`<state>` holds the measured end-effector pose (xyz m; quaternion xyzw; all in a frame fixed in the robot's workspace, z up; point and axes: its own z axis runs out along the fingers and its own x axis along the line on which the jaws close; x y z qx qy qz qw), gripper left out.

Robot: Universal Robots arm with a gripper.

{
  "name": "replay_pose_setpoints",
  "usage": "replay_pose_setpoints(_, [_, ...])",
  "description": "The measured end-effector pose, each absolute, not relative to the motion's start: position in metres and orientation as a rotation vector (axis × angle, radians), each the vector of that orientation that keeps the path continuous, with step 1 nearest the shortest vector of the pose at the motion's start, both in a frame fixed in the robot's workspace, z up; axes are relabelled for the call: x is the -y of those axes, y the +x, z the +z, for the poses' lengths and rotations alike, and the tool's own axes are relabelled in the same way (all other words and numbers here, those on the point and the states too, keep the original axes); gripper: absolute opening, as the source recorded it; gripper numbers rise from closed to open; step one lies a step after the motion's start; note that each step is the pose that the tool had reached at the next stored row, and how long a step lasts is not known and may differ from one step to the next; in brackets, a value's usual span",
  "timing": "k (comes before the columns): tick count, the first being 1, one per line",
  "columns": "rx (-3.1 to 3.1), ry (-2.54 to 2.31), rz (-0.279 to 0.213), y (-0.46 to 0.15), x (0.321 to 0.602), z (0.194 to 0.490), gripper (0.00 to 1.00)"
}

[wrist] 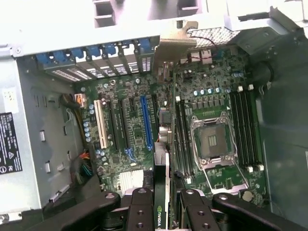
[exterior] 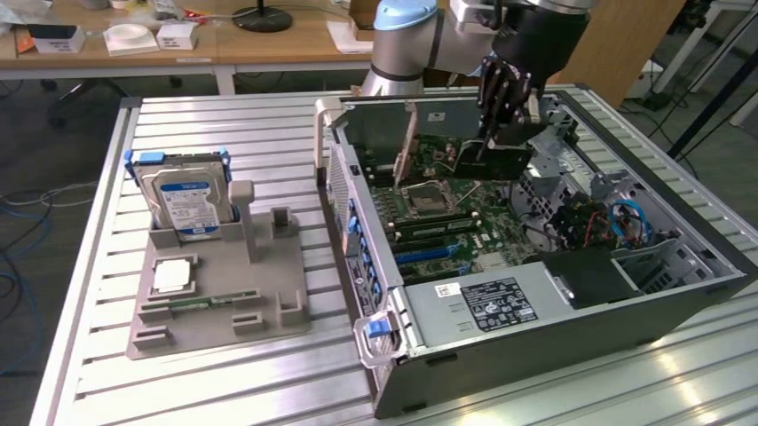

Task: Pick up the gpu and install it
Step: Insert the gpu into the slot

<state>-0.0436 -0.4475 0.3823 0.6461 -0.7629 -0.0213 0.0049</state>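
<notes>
Exterior view's left first: grey parts tray (exterior: 284, 315) on the slatted metal table (exterior: 106, 382), hard drive (exterior: 180, 197) standing upright in it, small RAM stick (exterior: 195, 303) lying flat near the tray's front. None of that is near the arm.

Middle: open PC case (exterior: 521, 351) on its side, motherboard (exterior: 456, 217) facing up. My gripper (exterior: 512, 129) hangs over the far part of the board, clenched on the gpu (exterior: 489, 160). The card is off the tray and above the case interior.

In the wrist view the gpu (wrist: 162, 168) runs edge-on between the fingers (wrist: 139, 209), logo side showing, its long axis straight away from the gripper (wrist: 163, 219) toward the silver end bracket (wrist: 175, 45) at the case's rear slot openings. That axis looks parallel to the blue slot (wrist: 146, 122), which lies just beside the card's line, not under it. I can't tell if the card's lower edge is touching the board yet, probably above it.

Exterior view's right: drive cage and blue cables (exterior: 627, 222) inside the case, near the card but apart. The CPU socket (wrist: 211, 139) is on the card's other side.

Beyond the table: wooden desks (exterior: 272, 40), loose cables on the floor
</notes>
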Motion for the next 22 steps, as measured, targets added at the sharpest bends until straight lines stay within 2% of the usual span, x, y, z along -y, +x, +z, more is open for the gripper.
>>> replay_pose_setpoints(22, [2.233,2.191,-0.065,-0.0436,0.4475,0.3793,0.26])
